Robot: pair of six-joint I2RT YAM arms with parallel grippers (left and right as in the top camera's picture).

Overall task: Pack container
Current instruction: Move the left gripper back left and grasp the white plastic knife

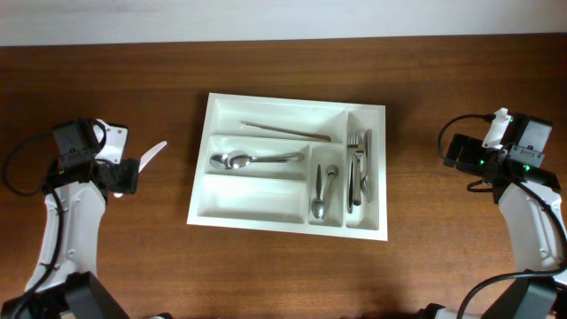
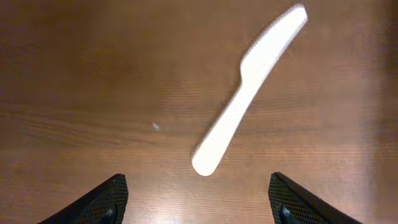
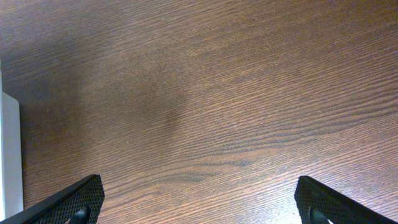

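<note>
The left gripper point(image 2: 199, 205) is hovering open over the plastic knife point(image 2: 249, 87) lying left of the container point(image 1: 248, 199) in the middle of the table point(image 1: 443, 62), so the pickup seems to be starting, calling for lowering and closing on the handle, while the right gripper point(image 3: 199, 199) is hanging open, empty.

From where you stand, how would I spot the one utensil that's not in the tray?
Find the big white tray in the middle of the brown table, then look toward the robot's left arm. On the bare wood between them lies a knife. It alone is white plastic; the cutlery in the tray is metal.
</note>
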